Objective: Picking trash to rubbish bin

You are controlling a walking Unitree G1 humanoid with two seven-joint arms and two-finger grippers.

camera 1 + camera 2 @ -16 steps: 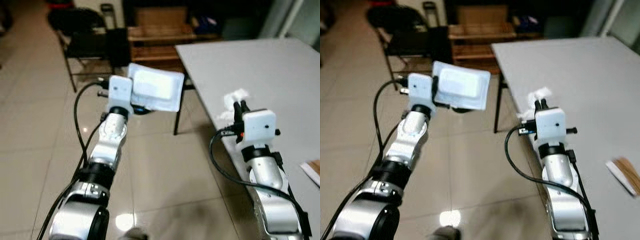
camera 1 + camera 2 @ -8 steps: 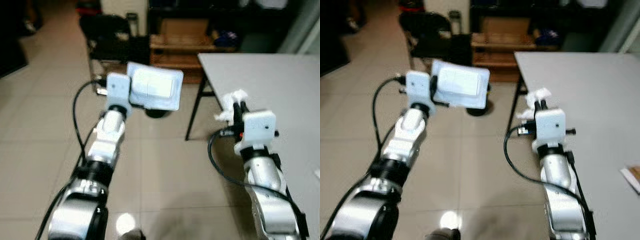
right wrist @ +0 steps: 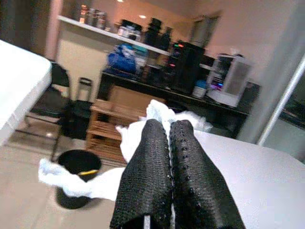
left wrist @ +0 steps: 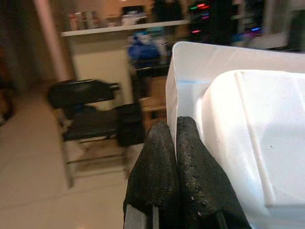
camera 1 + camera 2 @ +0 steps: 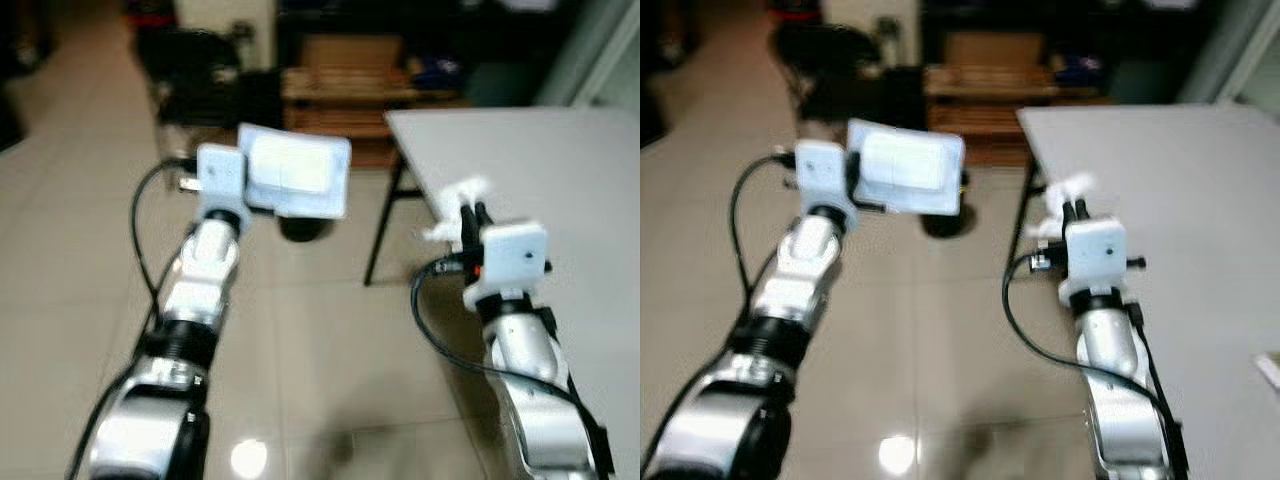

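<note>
My left gripper is shut on the edge of a white foam tray, held up in the air over the tiled floor; the tray looms large in the left wrist view. My right gripper is shut on crumpled white tissue, held beside the table's near left edge; the tissue sticks out around the black fingers. A small black rubbish bin stands on the floor ahead, partly hidden behind the tray as a dark round shape.
A grey table fills the right side, its black leg near the bin. Behind stand a black chair, a wooden shelf rack and a dark cabinet. Beige tiles stretch to the left.
The camera has shifted and the picture is more blurred. Both grippers keep their hold and their raised pose; the bin stays behind the tray.
</note>
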